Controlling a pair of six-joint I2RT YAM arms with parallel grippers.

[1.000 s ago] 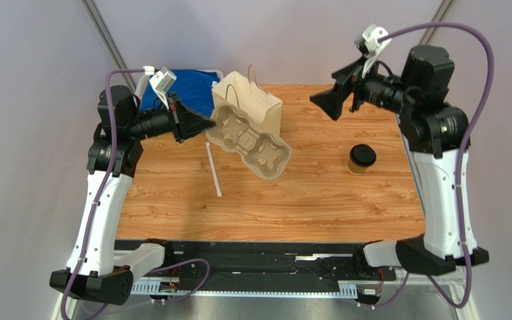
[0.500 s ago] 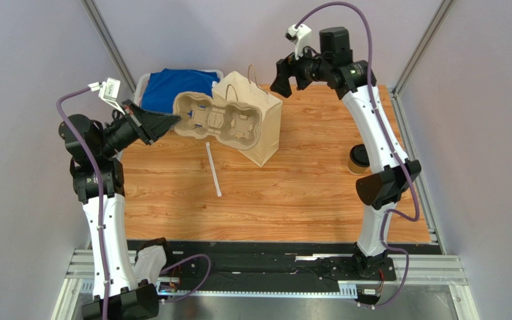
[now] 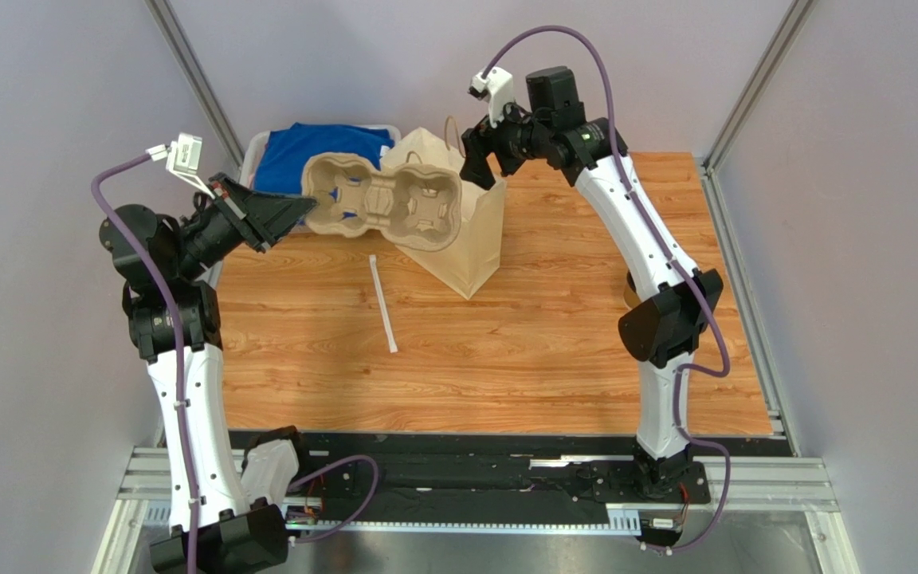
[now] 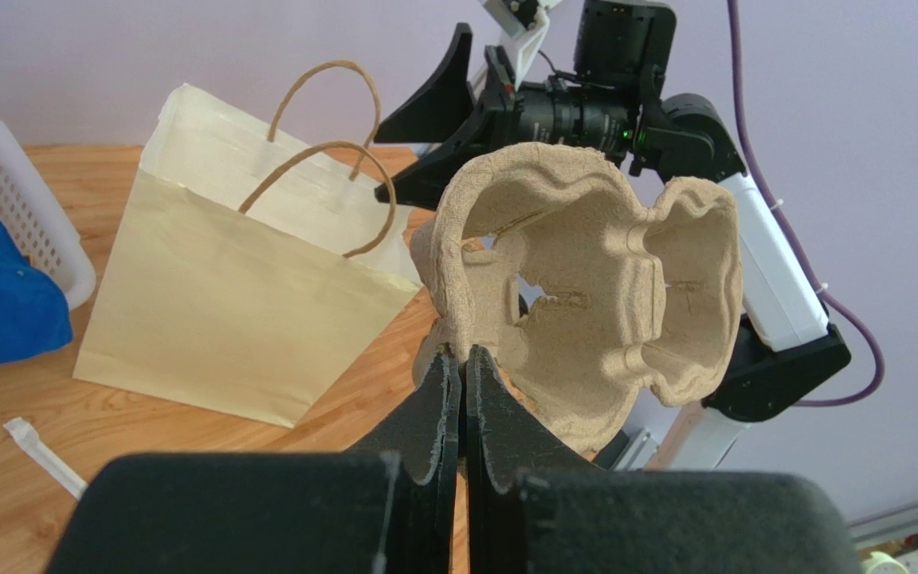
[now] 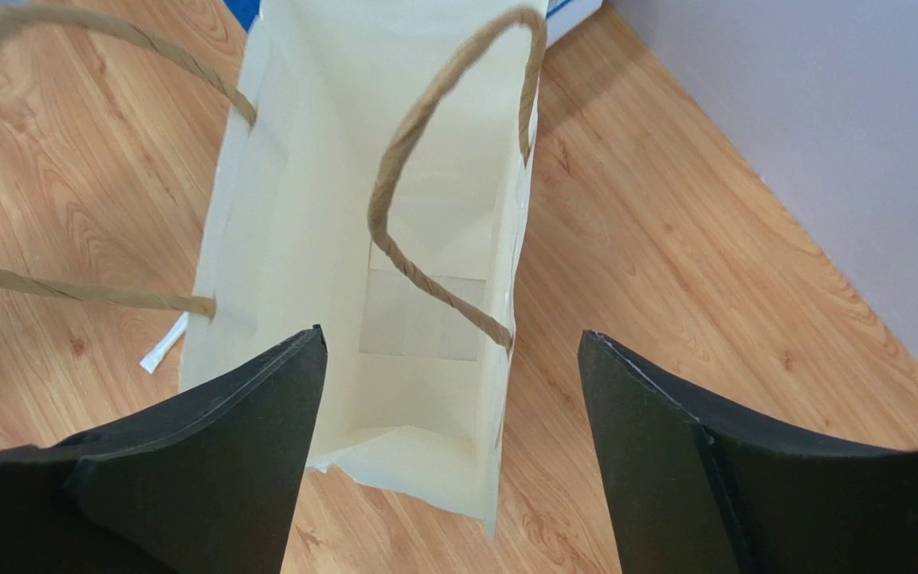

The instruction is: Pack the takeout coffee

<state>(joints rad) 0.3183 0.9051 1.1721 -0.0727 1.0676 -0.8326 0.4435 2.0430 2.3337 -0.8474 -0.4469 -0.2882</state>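
Left gripper point(image 4: 464, 359) clamps the pulp cup tray point(image 4: 620, 287) by its rim; right gripper point(image 5: 450, 341) hangs wide open above the paper bag point(image 5: 320, 239) mouth

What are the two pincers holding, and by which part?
Left pincer pinches the cup tray by its edge; right pincer, open over the paper bag, holds nothing.

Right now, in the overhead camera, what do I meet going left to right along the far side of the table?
Left gripper, shut on the tray's rim → pulp cup tray, held up off the table → paper bag, standing open.
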